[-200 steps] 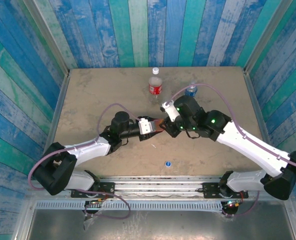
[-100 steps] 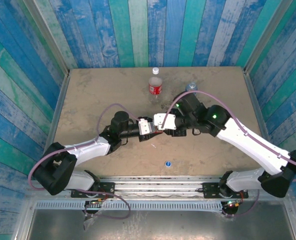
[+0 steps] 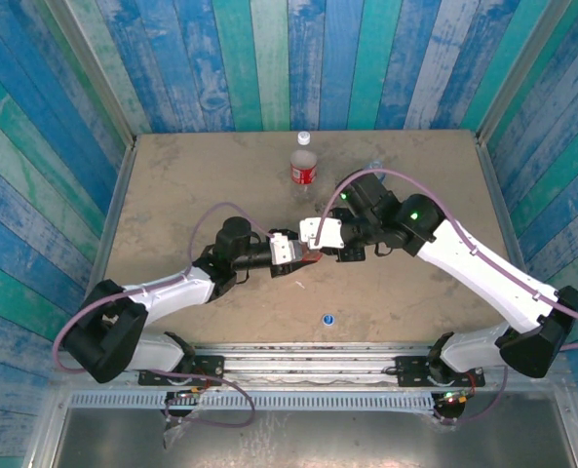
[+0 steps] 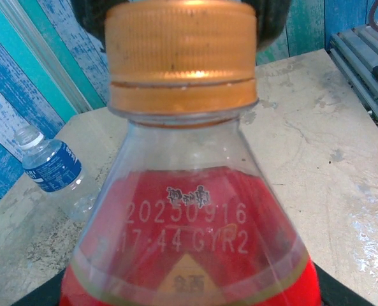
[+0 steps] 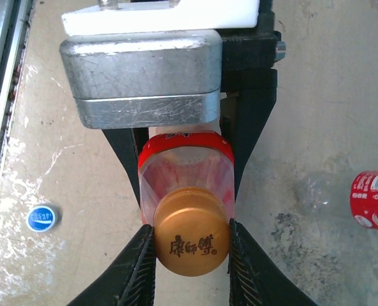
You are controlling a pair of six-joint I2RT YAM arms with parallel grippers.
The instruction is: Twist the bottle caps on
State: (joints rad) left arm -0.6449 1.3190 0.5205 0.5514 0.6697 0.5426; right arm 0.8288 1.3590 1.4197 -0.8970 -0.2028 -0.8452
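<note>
My left gripper (image 3: 302, 253) is shut on the all-red bottle (image 4: 189, 248), holding it off the table with its neck toward the right arm. The orange cap (image 5: 192, 245) sits on that neck. My right gripper (image 5: 192, 255) is shut on the orange cap, a finger pressing each side. The blue cap (image 3: 327, 318) lies loose on the table near the front. The red-label bottle (image 3: 304, 164) stands at the back wearing the white cap (image 3: 304, 137). The blue-label bottle (image 4: 51, 167) lies beyond, largely hidden by the right arm from above.
Striped plank walls (image 3: 269, 58) close in the table (image 3: 191, 185) at the back and sides. A metal rail (image 3: 308, 356) runs along the near edge. A small white scrap (image 3: 299, 285) lies below the left gripper.
The right wrist has turned, bringing its fingers around the orange cap. The right arm now covers the blue-label bottle from above. The left arm has barely moved.
</note>
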